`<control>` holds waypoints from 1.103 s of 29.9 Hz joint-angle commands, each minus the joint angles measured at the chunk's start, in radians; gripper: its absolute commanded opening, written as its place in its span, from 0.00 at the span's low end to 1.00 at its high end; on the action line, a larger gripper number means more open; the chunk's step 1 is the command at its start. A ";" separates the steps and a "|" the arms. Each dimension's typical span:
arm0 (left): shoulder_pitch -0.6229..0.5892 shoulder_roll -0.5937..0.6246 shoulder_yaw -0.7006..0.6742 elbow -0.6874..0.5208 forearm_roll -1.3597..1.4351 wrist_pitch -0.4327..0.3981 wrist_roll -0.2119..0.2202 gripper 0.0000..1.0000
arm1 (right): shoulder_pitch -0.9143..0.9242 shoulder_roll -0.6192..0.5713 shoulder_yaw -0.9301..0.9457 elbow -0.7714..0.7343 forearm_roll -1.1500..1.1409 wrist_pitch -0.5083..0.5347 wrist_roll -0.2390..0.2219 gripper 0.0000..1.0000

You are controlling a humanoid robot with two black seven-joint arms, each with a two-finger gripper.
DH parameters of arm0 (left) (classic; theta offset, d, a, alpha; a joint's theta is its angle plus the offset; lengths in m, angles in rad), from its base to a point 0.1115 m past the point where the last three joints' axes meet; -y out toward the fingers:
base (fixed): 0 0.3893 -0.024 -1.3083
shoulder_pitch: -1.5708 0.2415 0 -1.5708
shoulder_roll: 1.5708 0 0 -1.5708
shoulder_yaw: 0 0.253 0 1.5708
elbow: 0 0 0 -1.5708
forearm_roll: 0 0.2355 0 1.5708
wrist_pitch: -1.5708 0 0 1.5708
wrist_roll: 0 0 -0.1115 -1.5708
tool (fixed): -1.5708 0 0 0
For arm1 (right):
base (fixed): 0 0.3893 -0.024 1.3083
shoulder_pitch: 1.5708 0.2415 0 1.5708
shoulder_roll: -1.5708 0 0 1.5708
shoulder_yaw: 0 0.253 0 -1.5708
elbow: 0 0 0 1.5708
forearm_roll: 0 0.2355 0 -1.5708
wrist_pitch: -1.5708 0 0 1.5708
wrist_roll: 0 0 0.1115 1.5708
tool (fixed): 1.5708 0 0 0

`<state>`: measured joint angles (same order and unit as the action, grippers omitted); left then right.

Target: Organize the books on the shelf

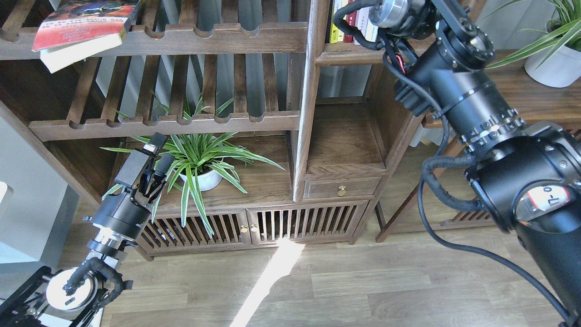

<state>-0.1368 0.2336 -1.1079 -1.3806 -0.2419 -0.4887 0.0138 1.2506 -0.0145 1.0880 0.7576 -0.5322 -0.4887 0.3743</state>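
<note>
While our left gripper [156,156] hovers empty, fingers wide apart, our right gripper's state is hidden; books [349,22] stand upright on the shelf [345,56], at its left post.

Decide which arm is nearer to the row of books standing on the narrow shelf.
Right. The right arm reaches up to the standing books, overlapping them. The left gripper hangs far below-left, by the potted plant.

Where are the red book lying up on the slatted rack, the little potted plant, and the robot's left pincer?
Red book [84,20], head view, on its red cover.
Potted plant [205,179], head view, on its white pot.
Left pincer [156,156], head view, between its fingertips.
</note>
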 commanded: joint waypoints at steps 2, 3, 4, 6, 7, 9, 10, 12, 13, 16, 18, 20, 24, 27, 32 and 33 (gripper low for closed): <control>-0.009 0.001 -0.003 -0.005 -0.004 0.000 -0.003 0.90 | -0.072 -0.071 0.000 0.117 0.000 0.000 0.000 0.92; -0.012 0.001 -0.003 -0.005 -0.004 0.000 -0.003 0.89 | -0.082 -0.084 -0.002 0.132 0.000 0.000 0.000 0.95; -0.017 0.001 -0.001 -0.005 -0.004 0.000 -0.003 0.88 | -0.091 -0.093 -0.002 0.149 -0.002 0.000 0.000 0.96; -0.024 0.000 0.002 -0.003 -0.002 0.000 -0.003 0.87 | -0.105 -0.113 -0.002 0.181 -0.002 0.000 0.000 0.98; -0.026 0.000 0.002 -0.001 -0.001 0.000 0.000 0.87 | -0.108 -0.123 -0.002 0.190 -0.002 0.000 0.000 0.99; -0.041 0.000 -0.006 0.000 -0.004 0.000 0.000 0.87 | -0.120 -0.140 -0.002 0.218 -0.002 0.000 0.000 0.99; -0.050 0.000 -0.010 0.000 -0.004 0.000 -0.001 0.87 | -0.128 -0.142 -0.002 0.238 -0.002 0.000 0.000 0.99; -0.079 0.003 -0.029 0.003 -0.004 0.000 -0.008 0.87 | -0.140 -0.148 -0.002 0.276 0.000 0.000 -0.011 0.99; -0.095 0.001 -0.045 0.005 -0.005 0.000 -0.009 0.87 | -0.141 -0.151 -0.002 0.293 0.000 0.000 -0.018 0.99; -0.099 -0.004 -0.073 0.012 -0.007 0.000 -0.009 0.87 | -0.167 -0.160 -0.002 0.348 0.000 0.000 -0.028 1.00; -0.104 0.003 -0.085 0.011 -0.010 0.000 -0.009 0.87 | -0.192 -0.163 -0.004 0.394 -0.002 0.000 -0.029 1.00; -0.104 0.003 -0.093 0.009 -0.010 0.000 -0.011 0.88 | -0.236 -0.170 -0.011 0.463 -0.003 0.000 -0.031 1.00; -0.104 0.003 -0.095 -0.001 -0.013 0.000 -0.015 0.92 | -0.313 -0.179 -0.013 0.561 -0.009 0.000 -0.032 1.00; -0.106 0.003 -0.095 -0.005 -0.027 0.000 -0.017 0.92 | -0.326 -0.188 -0.013 0.574 -0.012 0.000 -0.028 1.00; -0.107 0.001 -0.093 -0.029 -0.039 0.000 -0.018 0.92 | -0.359 -0.186 -0.016 0.574 -0.012 0.000 -0.043 1.00; -0.107 0.001 -0.095 -0.040 -0.040 0.000 -0.018 0.92 | -0.376 -0.186 -0.016 0.574 -0.012 0.043 -0.048 1.00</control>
<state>-0.2436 0.2362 -1.2024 -1.3967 -0.2783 -0.4887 -0.0039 0.9099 -0.2021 1.0738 1.3314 -0.5447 -0.4887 0.3381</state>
